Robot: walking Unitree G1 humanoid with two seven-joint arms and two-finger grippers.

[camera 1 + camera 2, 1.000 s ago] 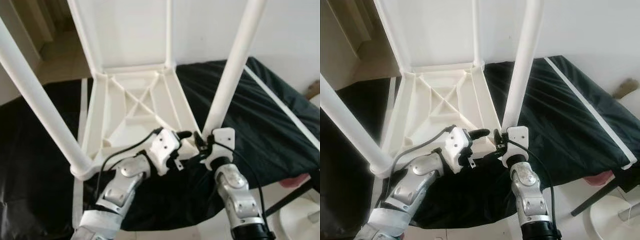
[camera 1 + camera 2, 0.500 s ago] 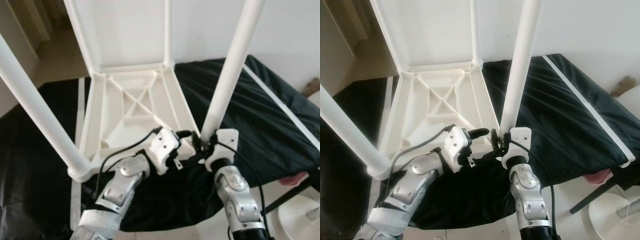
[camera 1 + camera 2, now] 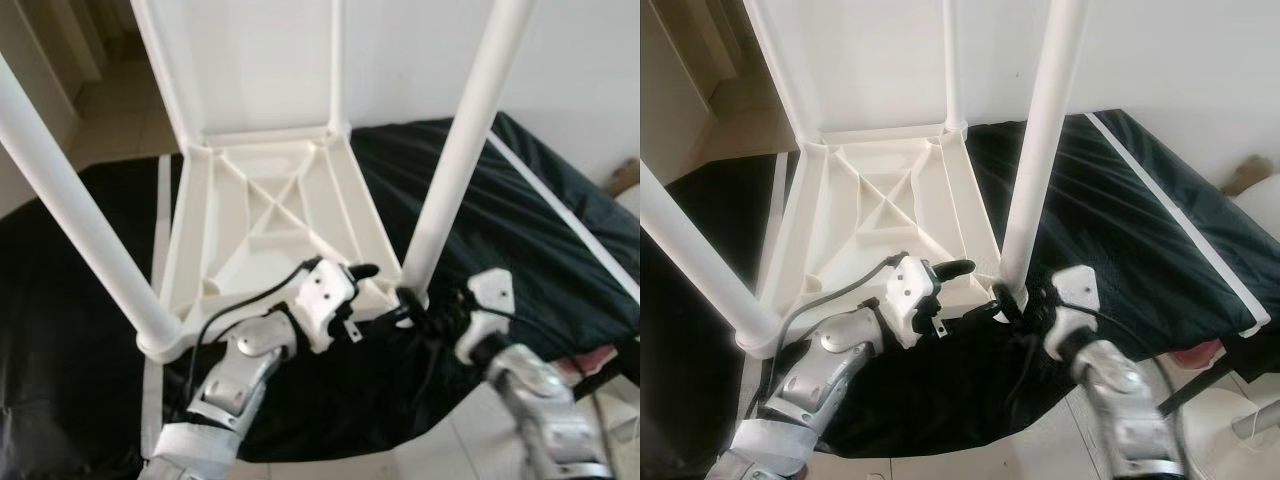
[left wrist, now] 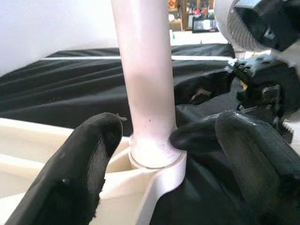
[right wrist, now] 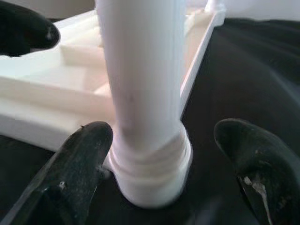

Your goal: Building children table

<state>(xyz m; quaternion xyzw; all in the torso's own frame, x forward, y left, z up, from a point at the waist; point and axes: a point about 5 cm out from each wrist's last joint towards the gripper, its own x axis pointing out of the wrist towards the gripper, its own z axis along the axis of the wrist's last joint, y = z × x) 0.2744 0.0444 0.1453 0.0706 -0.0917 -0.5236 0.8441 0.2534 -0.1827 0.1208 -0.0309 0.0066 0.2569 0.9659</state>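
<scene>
At the upturned white table's (image 3: 270, 215) near corner, left gripper (image 3: 372, 283) and right gripper (image 3: 425, 316) both straddle the screwed-in leg (image 3: 455, 160), fingers spread, ungrasped.

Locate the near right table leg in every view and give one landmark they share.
Left eye: table leg rises right of centre.
Right eye: centre, slightly right.
Left wrist: upper centre, between black fingers.
Right wrist: centre.
Shared landmark: its round socket at the tabletop corner.

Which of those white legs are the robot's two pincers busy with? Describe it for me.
Find the upside-down white table lying on the black sheet. The leg rises from its near right corner, nearest the robot. Unlike the other legs, it has the left pincer and the right pincer flanking its base.
</scene>
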